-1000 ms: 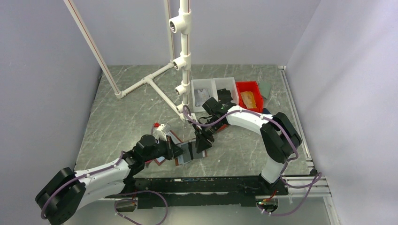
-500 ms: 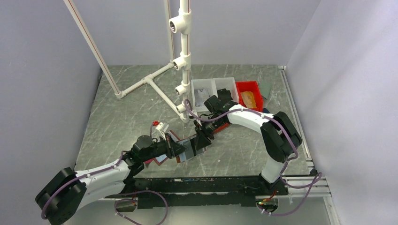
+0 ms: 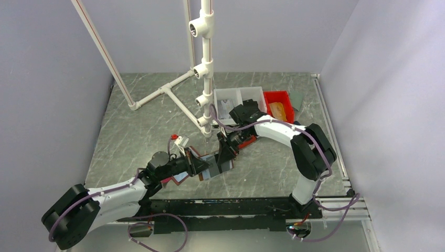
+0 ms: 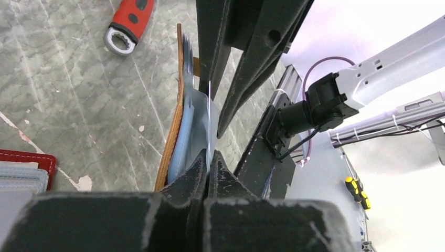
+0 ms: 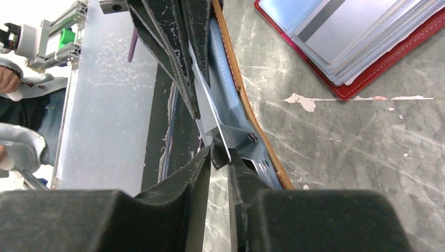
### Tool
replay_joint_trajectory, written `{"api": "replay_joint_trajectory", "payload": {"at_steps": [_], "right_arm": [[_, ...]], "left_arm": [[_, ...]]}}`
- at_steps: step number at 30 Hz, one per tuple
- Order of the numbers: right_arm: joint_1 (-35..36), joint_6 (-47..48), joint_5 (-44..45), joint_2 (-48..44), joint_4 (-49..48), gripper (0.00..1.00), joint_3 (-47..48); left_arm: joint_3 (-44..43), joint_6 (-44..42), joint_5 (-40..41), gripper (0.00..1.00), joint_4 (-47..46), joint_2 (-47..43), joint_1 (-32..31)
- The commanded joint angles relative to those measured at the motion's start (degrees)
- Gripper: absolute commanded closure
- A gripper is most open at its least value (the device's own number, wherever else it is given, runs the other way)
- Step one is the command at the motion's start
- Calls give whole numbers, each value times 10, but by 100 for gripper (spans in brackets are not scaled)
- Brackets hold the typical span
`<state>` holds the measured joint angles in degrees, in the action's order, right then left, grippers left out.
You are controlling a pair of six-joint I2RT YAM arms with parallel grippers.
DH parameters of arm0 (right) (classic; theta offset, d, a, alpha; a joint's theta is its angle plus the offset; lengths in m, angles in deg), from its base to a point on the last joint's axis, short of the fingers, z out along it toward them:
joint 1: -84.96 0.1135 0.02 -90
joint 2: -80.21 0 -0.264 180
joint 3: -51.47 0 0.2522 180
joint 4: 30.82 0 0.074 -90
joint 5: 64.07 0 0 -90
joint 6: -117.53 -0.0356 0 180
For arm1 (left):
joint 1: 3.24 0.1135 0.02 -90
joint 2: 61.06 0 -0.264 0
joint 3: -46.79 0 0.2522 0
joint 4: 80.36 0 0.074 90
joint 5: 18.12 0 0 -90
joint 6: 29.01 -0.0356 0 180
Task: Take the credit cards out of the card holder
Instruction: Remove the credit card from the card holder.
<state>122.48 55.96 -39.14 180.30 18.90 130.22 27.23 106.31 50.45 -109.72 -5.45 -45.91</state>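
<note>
A brown card holder [image 3: 212, 167] with blue plastic sleeves is held up on edge between my two grippers, near the table's front middle. My left gripper [image 3: 202, 167] is shut on one of its sleeves [image 4: 202, 123]; its brown cover [image 4: 174, 121] shows to the left of my gripper [image 4: 209, 156]. My right gripper [image 3: 225, 155] comes from the opposite side, its fingers [image 4: 246, 63] filling the top of the left wrist view. In the right wrist view my right gripper [image 5: 220, 156] is closing on the corner of a thin grey credit card [image 5: 210, 113] sticking out of the holder [image 5: 246, 105].
A second, red card holder [image 5: 367, 47] with cards lies open on the table, also beside my left arm [image 3: 176, 179]. A red-handled wrench [image 4: 128, 23] lies close by. White bins [image 3: 239, 100], a red bin [image 3: 277, 107] and a white pipe frame [image 3: 205, 68] stand behind.
The brown holder has been tipped up more on its edge. Both grippers have risen slightly, the left keeping hold of it and the right closing.
</note>
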Motion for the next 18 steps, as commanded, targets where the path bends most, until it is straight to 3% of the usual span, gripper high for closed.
{"api": "replay_joint_trajectory", "payload": {"at_steps": [1, 6, 9, 15, 18], "right_arm": [[0, 11, -45, 9, 4, 82, 29], [-1, 22, -45, 16, 20, 100, 37], [-2, 35, -45, 19, 34, 100, 43], [-4, 62, -44, 25, 56, 100, 50], [-8, 73, -41, 29, 64, 100, 53]], "left_arm": [[1, 7, -1, 100, -56, -8, 0], [7, 7, 17, 100, -16, -42, 0], [7, 12, 22, 96, 20, -64, 0], [12, 21, 30, 71, 65, -103, 0], [14, 20, 31, 71, 82, -117, 1]]}}
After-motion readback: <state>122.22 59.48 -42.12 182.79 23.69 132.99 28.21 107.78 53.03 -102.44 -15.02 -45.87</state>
